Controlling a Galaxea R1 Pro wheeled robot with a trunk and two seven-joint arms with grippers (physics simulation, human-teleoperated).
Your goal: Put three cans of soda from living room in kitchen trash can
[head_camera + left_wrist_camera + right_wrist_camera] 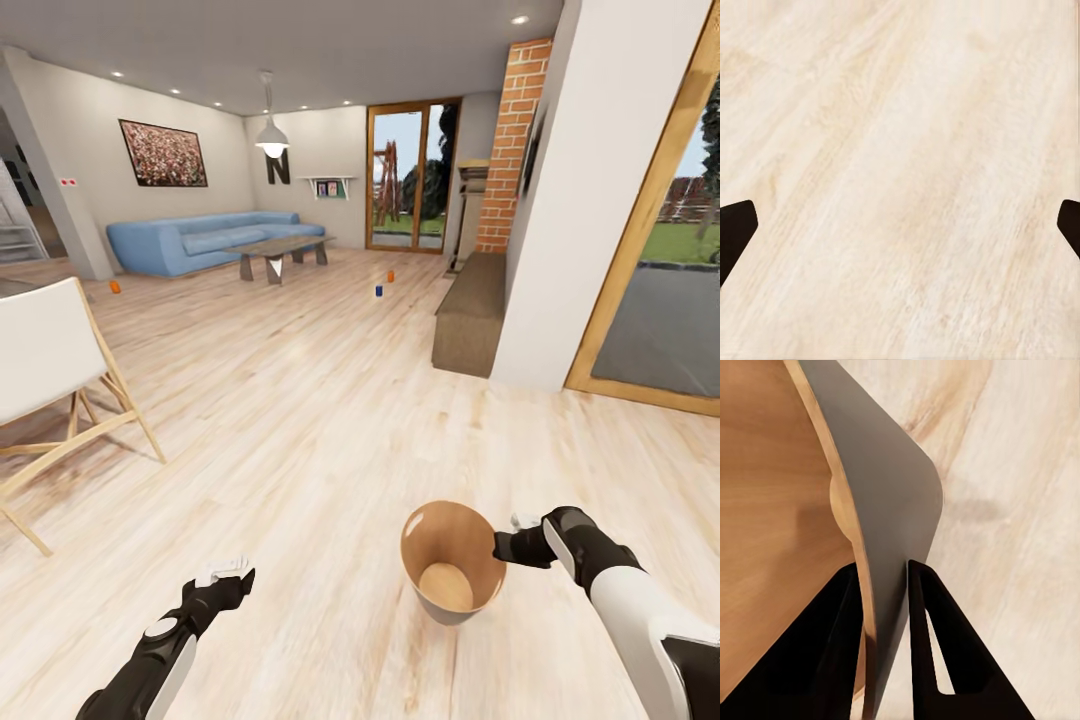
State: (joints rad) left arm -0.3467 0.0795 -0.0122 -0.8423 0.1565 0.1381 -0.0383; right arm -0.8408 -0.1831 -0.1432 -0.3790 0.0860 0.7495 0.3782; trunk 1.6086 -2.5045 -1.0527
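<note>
Right gripper (881,585) pinching tash can (452,565) wall at near right, left gripper (900,225) spread wide over floor (300,420), three soda cans (379,291) far ahead near sofa (205,241)

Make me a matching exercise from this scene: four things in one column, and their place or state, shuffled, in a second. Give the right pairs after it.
Things:
1. tash can
2. left hand
3. blue soda can
4. sofa

Places or states:
A. open, nothing between its fingers, above bare floor
B. against the far wall, under the framed picture
C. standing on the floor, far off, near the brick column
D. gripped by its rim in the right hand, inside bare

Pairs: 1-D, 2-A, 3-C, 4-B
</note>
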